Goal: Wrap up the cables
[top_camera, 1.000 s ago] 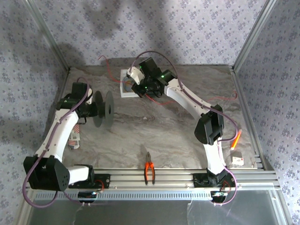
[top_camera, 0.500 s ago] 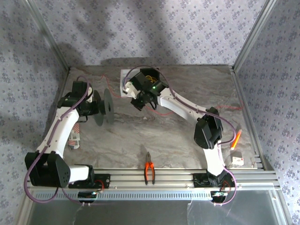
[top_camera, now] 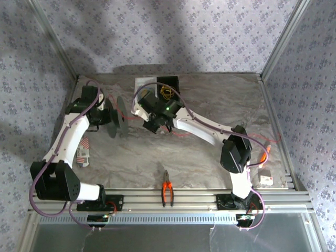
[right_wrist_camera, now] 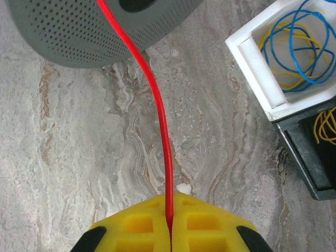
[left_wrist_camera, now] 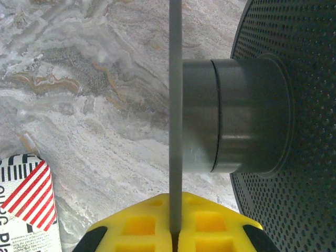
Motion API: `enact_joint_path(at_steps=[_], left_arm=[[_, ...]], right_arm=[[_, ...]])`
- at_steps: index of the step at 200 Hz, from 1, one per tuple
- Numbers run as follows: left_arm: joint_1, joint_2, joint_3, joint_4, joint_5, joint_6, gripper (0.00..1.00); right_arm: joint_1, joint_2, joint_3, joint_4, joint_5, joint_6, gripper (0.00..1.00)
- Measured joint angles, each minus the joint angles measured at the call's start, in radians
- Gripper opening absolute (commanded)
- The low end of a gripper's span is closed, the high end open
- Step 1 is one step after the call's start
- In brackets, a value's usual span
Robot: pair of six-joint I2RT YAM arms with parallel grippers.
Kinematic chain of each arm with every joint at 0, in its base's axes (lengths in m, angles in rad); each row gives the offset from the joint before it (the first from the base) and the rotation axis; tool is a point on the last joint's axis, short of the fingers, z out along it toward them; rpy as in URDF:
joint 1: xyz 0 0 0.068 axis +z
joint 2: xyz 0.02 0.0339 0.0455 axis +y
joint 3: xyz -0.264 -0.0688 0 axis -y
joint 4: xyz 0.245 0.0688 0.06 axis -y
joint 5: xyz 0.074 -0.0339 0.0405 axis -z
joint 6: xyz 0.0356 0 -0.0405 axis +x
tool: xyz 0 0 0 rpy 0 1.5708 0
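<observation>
While the counter [top_camera: 220, 97] lies mostly open toward its right rail, my left tool [left_wrist_camera: 175, 220] clamps the spool [left_wrist_camera: 252, 115] by its thin flange edge, near the white tray [right_wrist_camera: 252, 60]. My right tool [right_wrist_camera: 169, 218] pinches the red cable [right_wrist_camera: 160, 121], which runs up to the spool.

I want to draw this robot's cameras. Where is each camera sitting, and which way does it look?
Top: above and behind the arms, looking down at the table; the left arm and right arm show whole.
Left wrist: on the left arm, looking along the left gripper, shut on the black spool by its thin flange.
Right wrist: on the right arm, looking down past the right gripper, shut on the red wire.
Shared: both wrist views show the spool and the marbled table.
</observation>
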Motion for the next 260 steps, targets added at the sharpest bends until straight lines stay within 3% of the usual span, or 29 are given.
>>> enact_joint_path(at_steps=[31,90,141,161,174,244,260], left_arm=[[0.000,0.020,0.034,-0.021,0.000,0.000,0.00],[0.000,0.031,0.058,-0.031,0.003,0.000,0.14],[0.000,0.031,0.076,-0.034,0.007,0.000,0.16],[0.000,0.031,0.077,-0.034,0.007,0.003,0.30],[0.001,0.031,0.081,-0.038,0.008,0.003,0.34],[0.071,-0.006,0.150,-0.063,0.018,0.019,0.32],[0.080,-0.025,0.155,-0.062,0.030,0.024,0.38]], right_arm=[[0.011,0.000,-0.012,0.000,0.003,-0.008,0.00],[0.013,0.001,-0.013,0.000,-0.008,-0.014,0.00],[0.018,0.022,-0.010,-0.015,-0.013,-0.016,0.00],[0.024,0.034,-0.002,-0.031,-0.013,-0.018,0.00],[0.030,0.042,0.008,-0.037,-0.013,-0.018,0.00],[0.048,0.076,0.050,-0.053,-0.013,-0.018,0.00],[0.048,0.082,0.055,-0.060,-0.013,-0.018,0.00]])
